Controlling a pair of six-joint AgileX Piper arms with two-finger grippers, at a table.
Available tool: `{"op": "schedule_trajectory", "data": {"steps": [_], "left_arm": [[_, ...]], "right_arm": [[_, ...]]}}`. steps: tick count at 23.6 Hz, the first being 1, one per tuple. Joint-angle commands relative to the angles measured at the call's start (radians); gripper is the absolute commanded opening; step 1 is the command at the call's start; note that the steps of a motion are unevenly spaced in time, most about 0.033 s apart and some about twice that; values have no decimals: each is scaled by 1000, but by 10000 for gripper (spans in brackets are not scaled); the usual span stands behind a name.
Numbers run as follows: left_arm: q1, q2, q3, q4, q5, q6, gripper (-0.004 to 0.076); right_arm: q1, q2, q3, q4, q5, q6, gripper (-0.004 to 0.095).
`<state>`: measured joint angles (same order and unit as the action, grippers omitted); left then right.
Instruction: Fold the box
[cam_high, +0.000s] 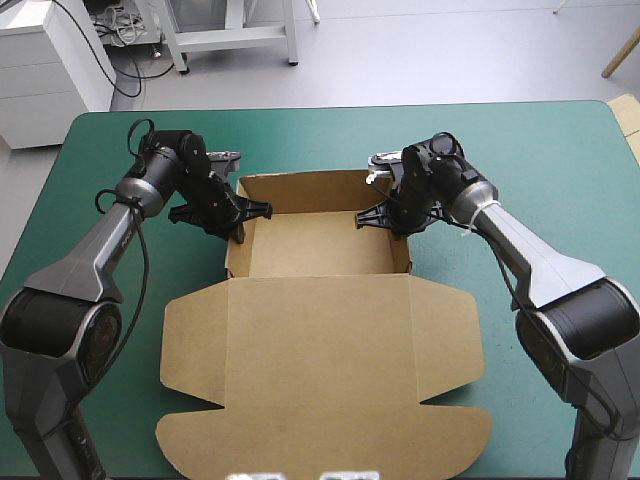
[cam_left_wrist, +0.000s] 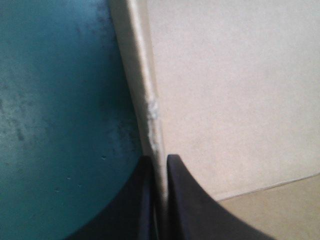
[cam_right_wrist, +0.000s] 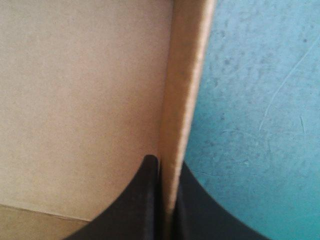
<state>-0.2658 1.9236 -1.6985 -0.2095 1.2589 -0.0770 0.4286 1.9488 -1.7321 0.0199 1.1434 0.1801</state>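
Box position: the box (cam_high: 320, 300) sits at the centre of the high view on the teal-green tabletop (cam_high: 540, 170), with its tray toward the top of the frame and its lid toward the bottom.
Lid: the lid (cam_high: 320, 350) lies flat across the lower half of the frame. It has rounded flaps at left and right, a long tuck flap along the bottom edge, and cut notches between them.
Tray floor: the tray floor (cam_high: 320, 248) lies just above centre, bare, with walls raised at the left, right and top. Whether the side toward the lid stands up cannot be told.
Left claw: the left claw (cam_high: 245, 213), centre left, is pressed together on the left wall (cam_high: 233, 255), one black finger inside the tray and one outside.
Right claw: the right claw (cam_high: 372, 218), centre right, pinches the right wall (cam_high: 403, 255) in the same way.
Far wall: the far wall (cam_high: 300, 190) stands upright with no claw on it.
Material: plain brown board, matt and faintly fibrous. The left wrist view shows a small pale scuff on the wall's top edge just ahead of the fingers.
Handling (judged): light and dry to the grip, not slippery. The panels are stiff and should bend readily only at the creases. A hard squeeze or a twist is likely to dent the thin walls.
Hold points (judged): the top edges of the side walls, as now. For the lid, the main panel's edge is a better hold than the flaps, which would likely fold.
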Motion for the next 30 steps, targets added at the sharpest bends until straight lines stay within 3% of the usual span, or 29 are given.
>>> {"op": "schedule_trajectory", "data": {"steps": [1,5,9,12,19,26,30], "left_arm": [[-16,-5,-27,-64,-30,60,0],[-16,-5,-38,-67,-15,95,104],[-16,-5,-47,-69,-24,95,291],[-16,-5,-47,-69,-20,97,382],[-16,-17,-109,-64,15,97,405],[-16,-21,-285,-64,15,97,405],[-16,-38,-349,-48,15,97,405]], "right_arm": [[5,-41,-6,-5,4,-40,-19],[8,-41,-6,-82,15,-35,51],[8,-41,-6,-116,26,-35,273],[8,-41,-20,-118,26,-35,421],[8,-41,-172,-156,26,-35,470],[8,-41,-326,-337,-37,-18,470],[8,-37,-326,-329,-13,2,470]]}}
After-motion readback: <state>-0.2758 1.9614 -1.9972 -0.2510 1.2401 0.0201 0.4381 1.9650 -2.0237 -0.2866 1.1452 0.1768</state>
